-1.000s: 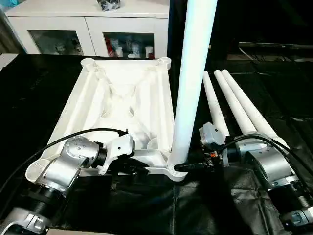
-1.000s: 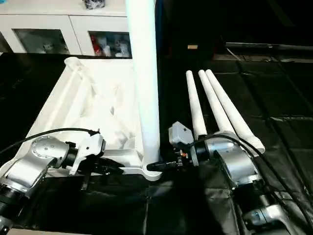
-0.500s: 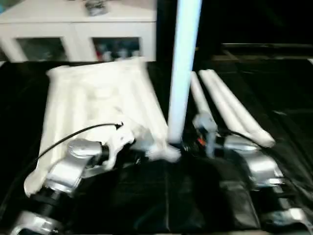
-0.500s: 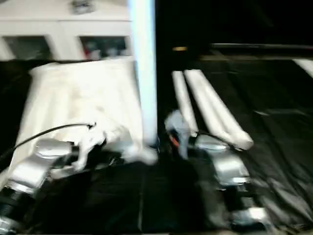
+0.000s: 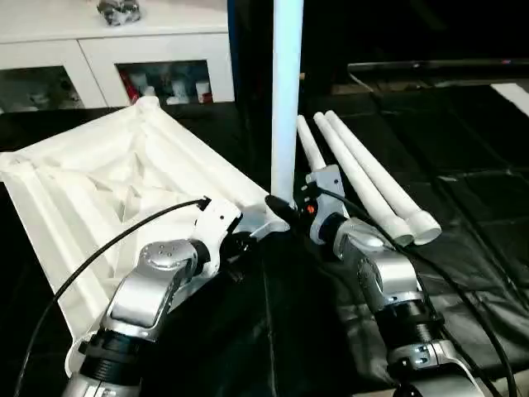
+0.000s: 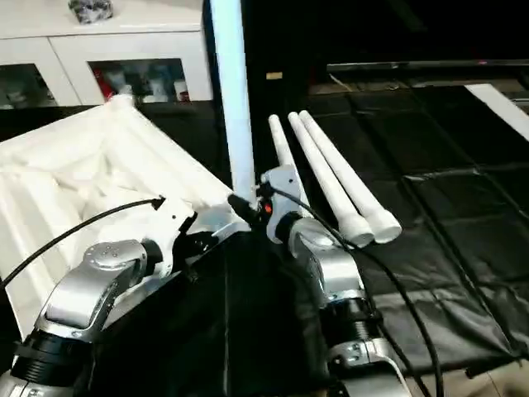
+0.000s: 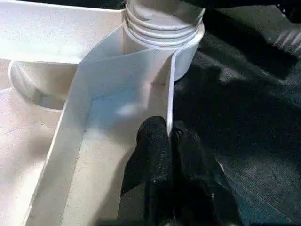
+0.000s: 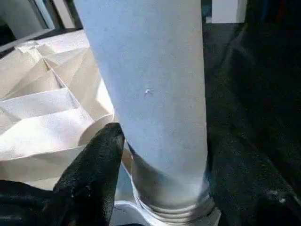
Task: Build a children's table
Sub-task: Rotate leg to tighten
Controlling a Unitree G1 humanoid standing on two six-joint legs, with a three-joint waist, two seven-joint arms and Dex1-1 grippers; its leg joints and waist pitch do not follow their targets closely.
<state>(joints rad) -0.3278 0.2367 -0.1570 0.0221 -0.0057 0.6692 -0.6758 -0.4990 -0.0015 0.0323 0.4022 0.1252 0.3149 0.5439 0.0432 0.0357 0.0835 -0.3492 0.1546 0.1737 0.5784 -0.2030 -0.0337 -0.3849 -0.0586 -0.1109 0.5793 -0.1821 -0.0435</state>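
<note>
The children's table top (image 5: 99, 182) lies upside down on the black cloth, ribbed side up, turned at a slant with its far end to the left. One white leg (image 5: 286, 99) stands upright in the near corner socket (image 7: 164, 28). My left gripper (image 7: 169, 136) is shut on the thin rim wall of the top, just beside that socket. At the base of the upright leg (image 8: 150, 94) sits my right gripper (image 5: 282, 208), with the leg standing in it. Three more legs (image 5: 364, 178) lie side by side to the right.
A white cabinet with glass doors (image 5: 124, 66) stands behind the table top. Black cloth (image 5: 463, 165) covers the work surface. A black cable (image 5: 99, 256) loops over my left forearm, and another (image 5: 463, 298) runs along the right one.
The camera has shifted. Against the lying legs, the table top has swung its far end to the left about the near corner. The upright leg stays in its socket.
</note>
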